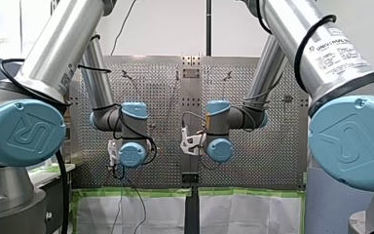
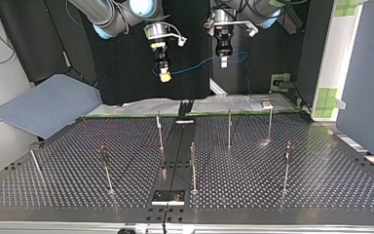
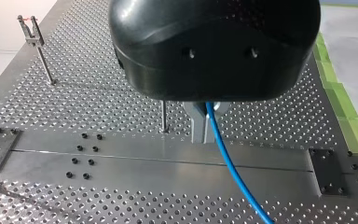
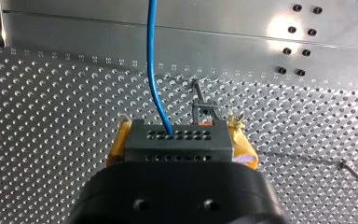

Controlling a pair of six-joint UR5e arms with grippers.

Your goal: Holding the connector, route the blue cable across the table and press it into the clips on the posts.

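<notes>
- Your right claw [image 4: 179, 133] clamps its yellow pads [image 4: 117, 145] on the grey connector [image 4: 177, 145]; the blue cable [image 4: 152, 70] runs out ahead of it.
- Your left claw [image 3: 204, 123] is clenched on the blue cable, which trails from between its fingers [image 3: 196, 129].
- Both claws hang clear above the surface [image 3: 74, 93].

This is a robotics lab, a fenced test cell. The left arm [image 1: 44, 63] and the right arm [image 1: 321, 53], which carries a printed Universal Robots label, both have blue joint caps. The left arm's tool [image 2: 223, 62] and the right arm's tool [image 2: 164, 76] hang from them. Below the tools lies a perforated metal table [image 2: 282, 190], with thin posts [image 2: 229, 127] topped by clips [image 3: 29, 29] standing in its hole grid. Behind the tools hangs a black backdrop [image 2: 126, 83]. Green tape [image 1: 136, 192] edges the white sheeting [image 1: 141, 212], and a grey partition panel [image 2: 365, 73] stands off to one side of the tools.
</notes>
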